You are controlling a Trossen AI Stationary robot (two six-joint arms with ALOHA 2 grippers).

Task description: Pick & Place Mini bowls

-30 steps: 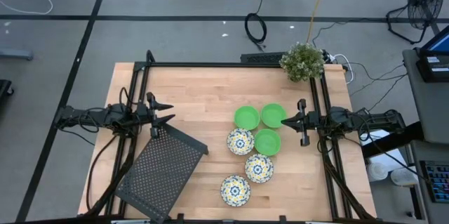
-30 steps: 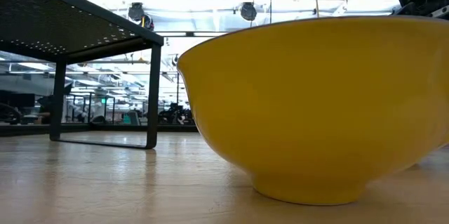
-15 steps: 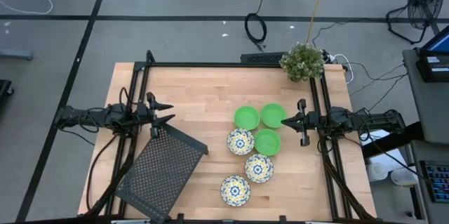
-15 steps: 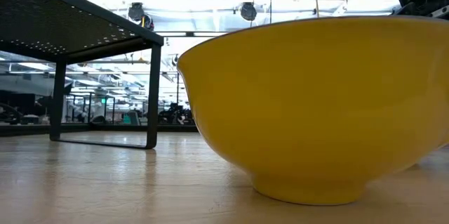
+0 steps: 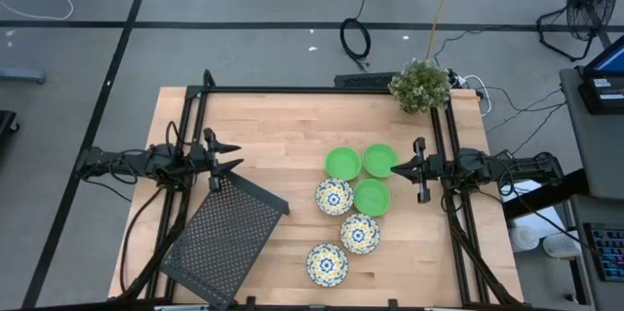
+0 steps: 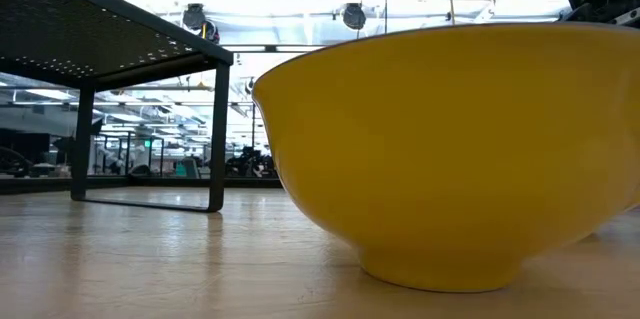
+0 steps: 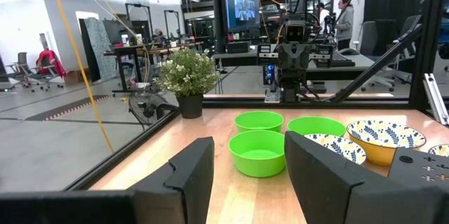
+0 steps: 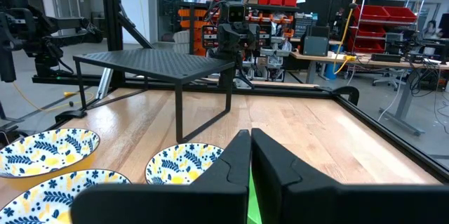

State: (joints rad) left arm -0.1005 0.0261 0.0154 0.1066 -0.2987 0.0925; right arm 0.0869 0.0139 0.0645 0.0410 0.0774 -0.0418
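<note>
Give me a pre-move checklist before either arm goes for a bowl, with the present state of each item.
1. Left gripper open and empty, at the table's left side: ok.
2. Right gripper ready to grasp: not ok, its fingers are shut; it sits empty beside the green bowls.
3. All six bowls free on the table: ok. Three green bowls and three patterned bowls lie in a cluster on the right half, none held.
4. Room between bowls for fingers: cannot tell, several look to be touching.
5. Black mesh tray clear on top: ok, nothing on it.
6. Potted plant out of the way: ok, at the far right corner.
</note>
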